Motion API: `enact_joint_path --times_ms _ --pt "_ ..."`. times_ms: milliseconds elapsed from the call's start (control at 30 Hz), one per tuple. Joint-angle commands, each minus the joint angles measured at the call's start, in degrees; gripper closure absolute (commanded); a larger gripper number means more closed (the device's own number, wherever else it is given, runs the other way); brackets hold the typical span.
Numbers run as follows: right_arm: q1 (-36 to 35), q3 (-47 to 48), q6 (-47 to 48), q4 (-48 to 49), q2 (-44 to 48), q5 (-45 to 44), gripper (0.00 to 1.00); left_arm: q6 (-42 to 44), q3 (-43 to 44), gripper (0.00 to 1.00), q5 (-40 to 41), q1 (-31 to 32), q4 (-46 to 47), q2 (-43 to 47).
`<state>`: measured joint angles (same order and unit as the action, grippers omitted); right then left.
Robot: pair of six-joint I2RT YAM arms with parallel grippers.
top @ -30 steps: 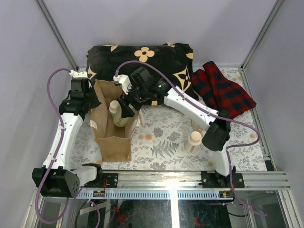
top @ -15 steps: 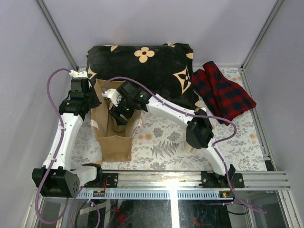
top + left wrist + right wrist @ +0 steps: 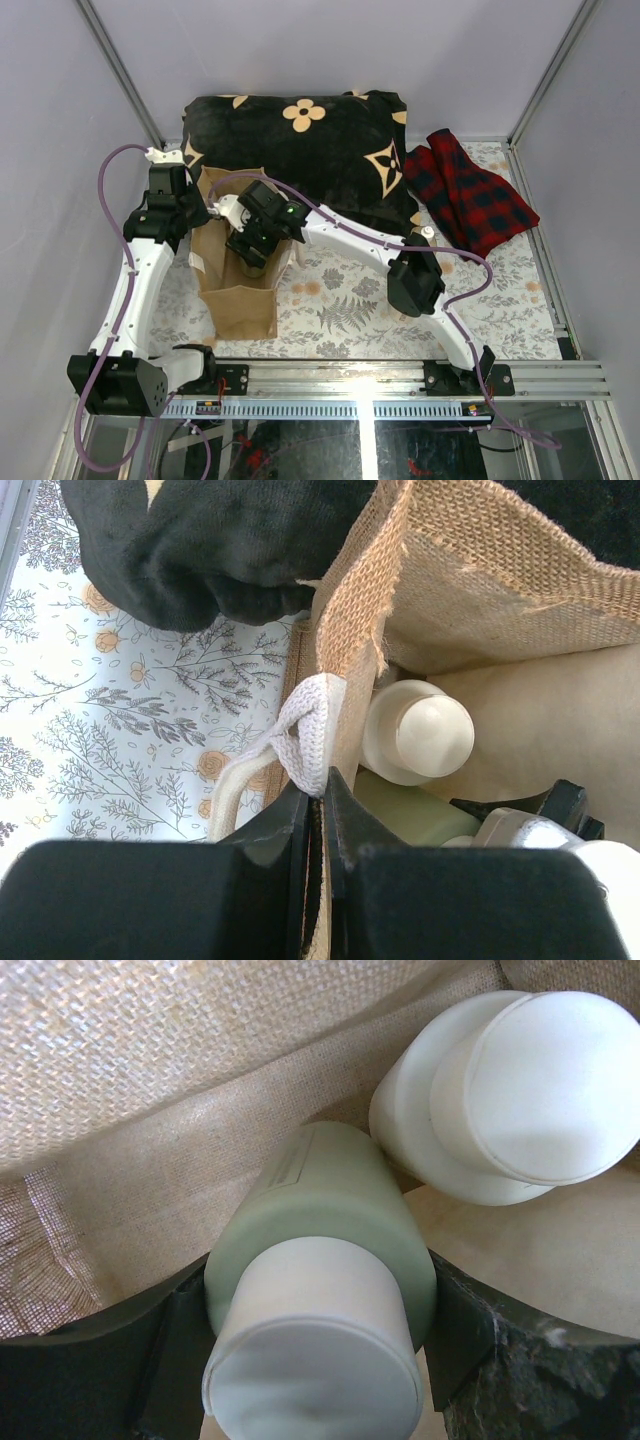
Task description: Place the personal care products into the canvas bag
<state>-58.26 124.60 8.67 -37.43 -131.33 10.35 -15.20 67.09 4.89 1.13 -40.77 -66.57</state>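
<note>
The tan canvas bag stands upright at the left. My left gripper is shut on its far-left rim beside the pale handle, holding it open. My right gripper is down inside the bag, shut on the olive-green bottle, with a finger on each side of its body. A cream bottle stands in the bag beside it and also shows in the left wrist view. A small beige cap peeks out by the right arm's elbow. The other bottles are hidden.
A black floral cloth lies bunched behind the bag and touches its far side. A red plaid cloth lies at the back right. The right arm's elbow hangs over the floral tabletop. The enclosure walls stand close on both sides.
My right gripper has moved left and down into the bag with the olive-green bottle. The right elbow swung left over the cream bottle that stood on the table. The left arm has not moved.
</note>
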Motion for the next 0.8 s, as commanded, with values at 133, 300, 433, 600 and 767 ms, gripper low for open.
enact_joint_path --times_ms 133,300,433,600,767 --pt "0.1 3.6 1.8 5.7 2.2 -3.8 0.37 0.4 0.6 1.00 -0.3 -0.2 1.0 0.3" --pt "0.2 3.3 1.5 6.2 2.5 -3.7 0.21 0.6 0.6 1.00 -0.1 -0.2 0.9 0.4" --pt "0.2 3.2 0.6 6.7 2.6 -3.7 0.16 0.5 0.5 1.00 0.0 -0.2 0.9 0.5" --pt "0.1 3.1 0.0 7.5 3.3 -3.4 0.12 0.5 0.3 1.00 0.0 -0.2 0.8 0.5" --pt "0.1 3.5 0.4 6.4 4.4 -4.6 0.10 0.4 0.4 1.00 0.1 -0.2 0.8 0.6"
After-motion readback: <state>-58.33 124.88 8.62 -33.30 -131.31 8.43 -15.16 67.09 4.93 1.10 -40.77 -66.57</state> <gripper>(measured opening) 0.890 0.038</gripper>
